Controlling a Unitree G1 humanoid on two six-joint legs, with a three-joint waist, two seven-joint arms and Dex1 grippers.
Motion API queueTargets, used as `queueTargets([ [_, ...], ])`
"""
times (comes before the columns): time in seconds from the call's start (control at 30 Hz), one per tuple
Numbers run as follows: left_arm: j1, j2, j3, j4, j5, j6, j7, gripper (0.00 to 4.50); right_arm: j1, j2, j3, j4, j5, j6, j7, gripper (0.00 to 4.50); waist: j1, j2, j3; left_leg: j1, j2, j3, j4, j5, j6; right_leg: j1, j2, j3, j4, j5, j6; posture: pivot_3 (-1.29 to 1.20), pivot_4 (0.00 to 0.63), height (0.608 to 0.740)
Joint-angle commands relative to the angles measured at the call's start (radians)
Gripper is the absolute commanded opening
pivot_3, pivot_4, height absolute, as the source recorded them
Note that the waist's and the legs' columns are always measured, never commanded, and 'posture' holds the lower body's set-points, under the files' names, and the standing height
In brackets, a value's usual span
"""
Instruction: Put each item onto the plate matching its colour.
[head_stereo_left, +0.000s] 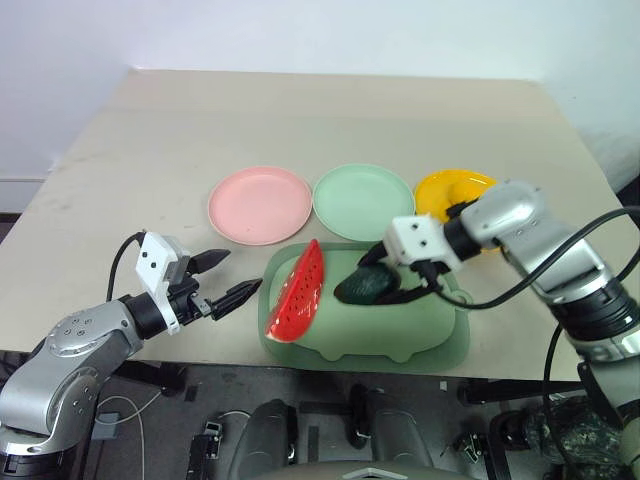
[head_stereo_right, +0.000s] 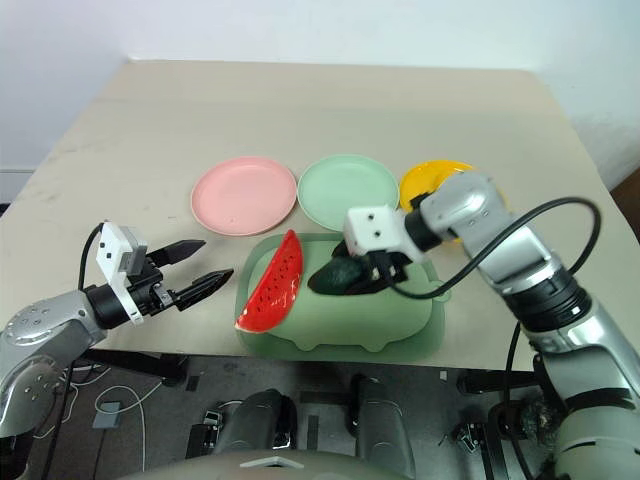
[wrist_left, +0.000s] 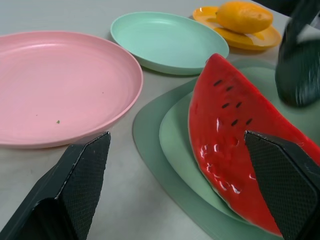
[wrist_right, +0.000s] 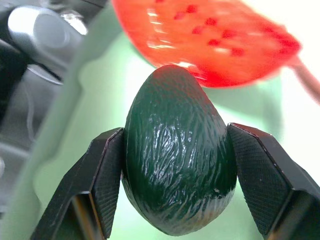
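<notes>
Right end effector (wrist_right: 175, 185) gripping avocado (wrist_right: 177, 155), narrow end fwd

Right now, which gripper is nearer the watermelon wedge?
Left. The left gripper sits open just beside the watermelon wedge; the right gripper holds the avocado on its far side.

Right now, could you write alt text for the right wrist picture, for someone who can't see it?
A black two-fingered pincer grips a dark green avocado by its sides. Behind it, a red watermelon wedge lies on a pale green tray.
</notes>
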Motion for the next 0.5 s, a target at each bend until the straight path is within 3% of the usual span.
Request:
queueTargets([
  [0.03,-0.014,0.003,0.022,-0.018,-0.002,-0.018,0.0,4.5,-0.117,0.04,-0.029,0.189,-0.07,-0.097,-0.048,2.97,0.0,0.0,0.0,0.0,0.0,0.0,0.0,0.0,0.0,0.0,0.0,0.0,0.0,0.0,0.0,0.0,0.15,0.74],
  [0.27,-0.029,0.003,0.016,-0.015,0.008,-0.023,0.004,4.5,-0.407,0.27,0.023,0.928,-0.301,-0.376,-0.364,2.97,-0.018,0.0,0.0,-0.002,0.0,0.002,0.0,0.003,-0.005,-0.001,0.0,0.0,0.0,0.001,-0.001,0.0,0.15,0.74],
  [0.37,-0.014,0.002,0.027,-0.034,0.004,-0.021,0.01,4.5,-0.473,0.329,0.01,1.111,-0.34,-0.424,-0.454,2.97,-0.021,0.0,0.0,-0.002,0.0,0.003,-0.001,0.004,-0.006,-0.002,0.0,0.0,0.001,0.001,-0.001,0.0,0.15,0.74],
  [0.5,0.005,0.008,0.045,-0.053,-0.003,-0.017,0.017,4.5,-0.501,0.357,0.002,1.212,-0.372,-0.475,-0.464,2.97,-0.023,0.001,0.0,-0.003,0.001,0.002,-0.002,0.004,-0.006,-0.002,-0.001,0.0,0.001,0.001,0.0,0.0,0.15,0.74],
])
